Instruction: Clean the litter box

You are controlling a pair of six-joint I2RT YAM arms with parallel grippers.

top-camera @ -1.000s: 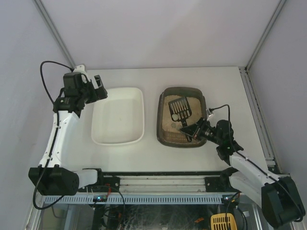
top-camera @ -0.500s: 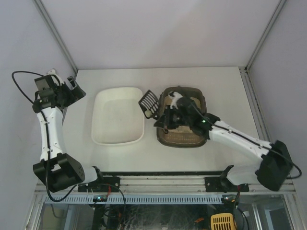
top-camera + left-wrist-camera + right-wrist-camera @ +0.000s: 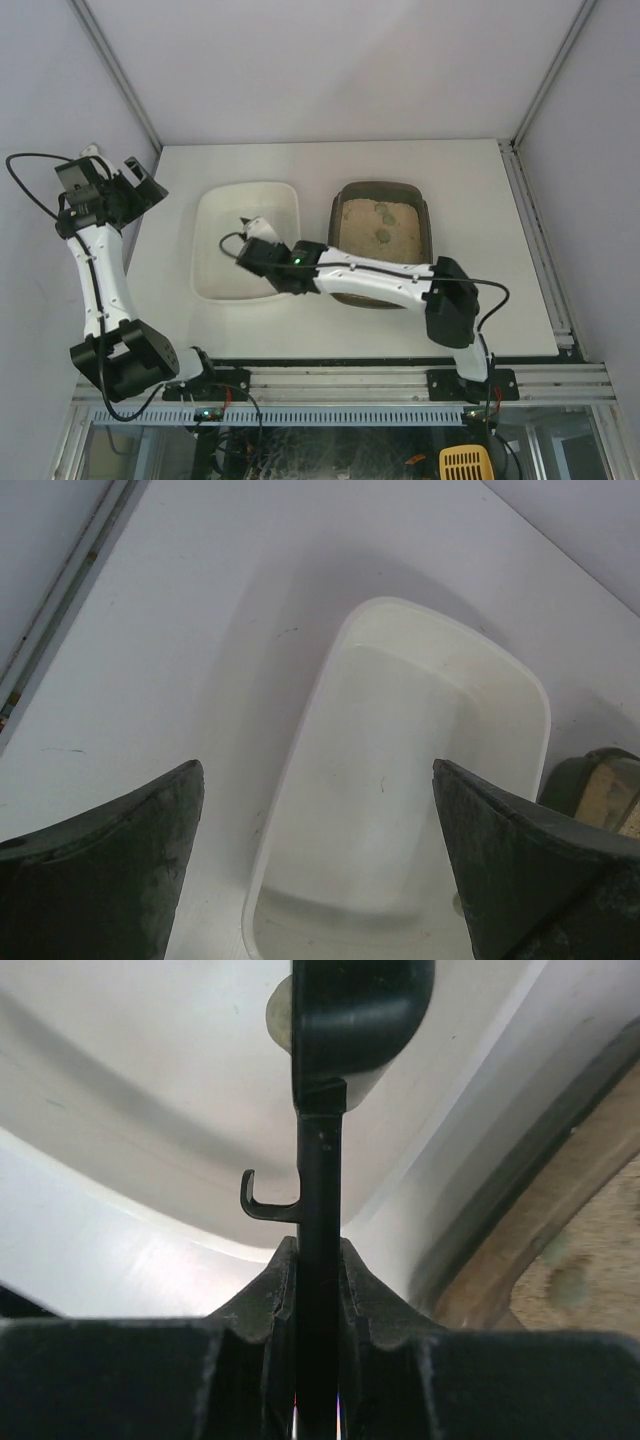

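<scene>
On the right half of the table, litter box (image 3: 380, 187): a dark grey-brown tray with a wide rim, lying just beside the white tray and apart from it.
Litter (image 3: 362, 238): beige and sandy, covering the floor of the box — three darker clumps (image 3: 383, 210) lie on it, two close together behind the third, near the middle.
White tray (image 3: 222, 255): a plain rounded rectangle on the left half of the table (image 3: 470, 180); there is a clump in it.
Right arm: it reaches from its base across the near edge of the litter box, with its wrist over the near right part of the white tray.
Right gripper (image 3: 318, 1270): its fingers are pressed onto the thin black handle of the scoop (image 3: 318, 1175), which runs straight out between them.
Scoop: seen edge-on in the wrist view, with a small hook on the handle and its head over the white tray's inner wall; the litter box rim and litter show at the right of that view.
Left arm: raised at the far left, beside the table's edge.
Left gripper (image 3: 317, 772): its two dark fingers are spread wide with nothing between them — it looks down at the white tray, with a corner of the litter box at the right edge.
</scene>
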